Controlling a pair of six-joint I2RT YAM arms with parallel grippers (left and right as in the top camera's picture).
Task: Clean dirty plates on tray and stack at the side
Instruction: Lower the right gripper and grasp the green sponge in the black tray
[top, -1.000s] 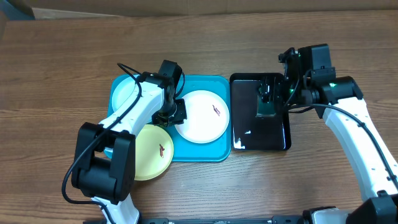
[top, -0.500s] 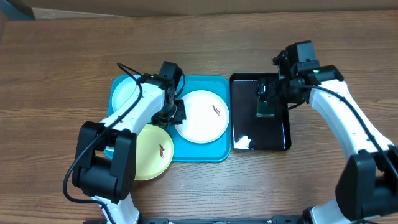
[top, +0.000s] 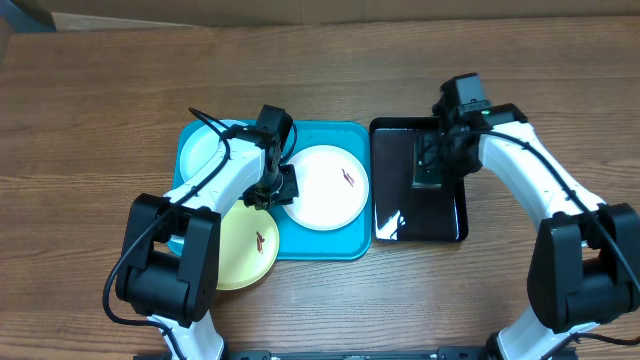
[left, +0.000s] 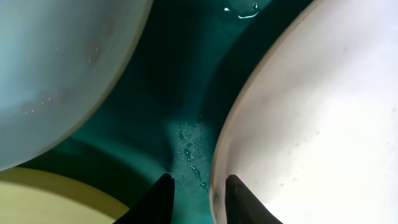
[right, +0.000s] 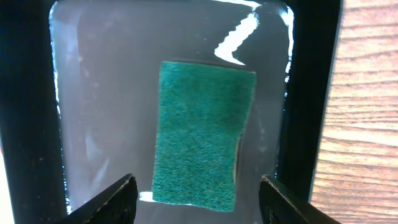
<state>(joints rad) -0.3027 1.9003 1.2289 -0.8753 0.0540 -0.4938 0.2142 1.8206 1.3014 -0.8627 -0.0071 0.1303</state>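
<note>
The teal tray (top: 340, 140) holds three plates. The white plate (top: 325, 190) lies at its right with a brown smear. The light blue plate (top: 203, 150) is at the back left. The pale yellow plate (top: 245, 245), also smeared, overhangs the front edge. My left gripper (left: 198, 186) is low at the white plate's (left: 311, 112) left rim, narrowly open. One finger is over the plate, the other over the wet tray (left: 180, 81). My right gripper (right: 198, 199) hangs open above a green sponge (right: 202, 130), not touching it.
The sponge (top: 426, 174) lies in a smaller black tray (top: 392, 228) with a film of water, right of the teal tray. Bare wooden table (top: 90, 90) surrounds both trays.
My right arm has come down and turned over the black tray, and its jaws have narrowed a little. The left gripper has hardly moved at the white plate's rim.
</note>
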